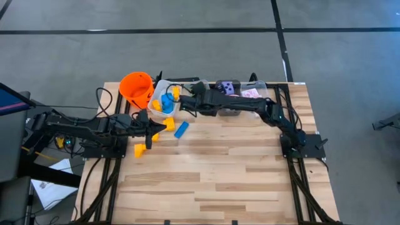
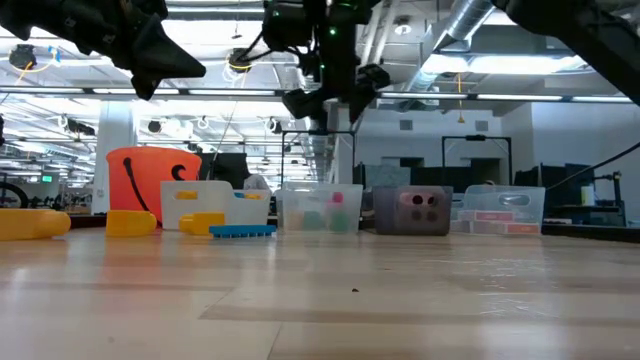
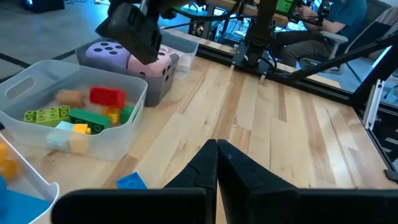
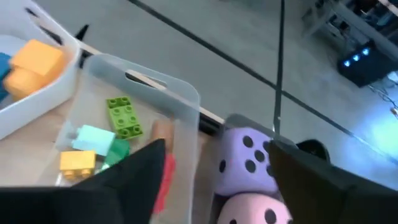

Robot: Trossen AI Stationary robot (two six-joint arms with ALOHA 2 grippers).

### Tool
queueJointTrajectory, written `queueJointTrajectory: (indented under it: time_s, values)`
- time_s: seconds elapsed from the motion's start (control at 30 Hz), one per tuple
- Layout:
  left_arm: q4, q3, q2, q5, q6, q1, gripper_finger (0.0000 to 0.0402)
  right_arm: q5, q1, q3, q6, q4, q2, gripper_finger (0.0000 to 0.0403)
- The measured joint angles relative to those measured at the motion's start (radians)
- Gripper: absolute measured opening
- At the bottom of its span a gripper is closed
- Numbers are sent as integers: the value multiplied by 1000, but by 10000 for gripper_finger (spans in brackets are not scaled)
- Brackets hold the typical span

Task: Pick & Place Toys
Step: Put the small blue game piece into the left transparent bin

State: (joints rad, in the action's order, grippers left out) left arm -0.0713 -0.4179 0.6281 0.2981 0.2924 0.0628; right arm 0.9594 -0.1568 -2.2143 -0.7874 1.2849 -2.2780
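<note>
Right now I have the right gripper (image 1: 189,100) spread wide with nothing in it, hanging above the clear bin (image 4: 180,106) of small blocks (image 4: 124,116); the purple die (image 4: 245,158) and pink die (image 4: 245,210) sit just beyond its fingers. My left gripper (image 1: 152,130) is pinched together, holding nothing, with yellow blocks (image 1: 139,150) and a blue block (image 1: 181,129) on the table close around it.
</note>
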Motion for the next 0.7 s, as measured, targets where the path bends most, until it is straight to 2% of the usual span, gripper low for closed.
queueJointTrajectory:
  time_s: [0.13, 0.3, 0.43, 0.57, 0.7]
  values:
    - [0, 0, 0, 1, -31, 0, 0, -5, 37, 0, 165, -69, 0, 333]
    - [0, 0, 0, 1, -32, 0, 0, 9, 165, 0, 272, -4, 2, 360]
    - [3, 0, 0, 1, -34, 0, 0, 8, 321, -1, 238, 128, 28, 364]
    - [15, 0, 0, 1, -34, 0, 0, 9, 503, 1, 64, 296, 68, 365]
    - [45, 0, 0, 1, -34, 0, 0, 19, 679, 51, 22, 288, 138, 365]
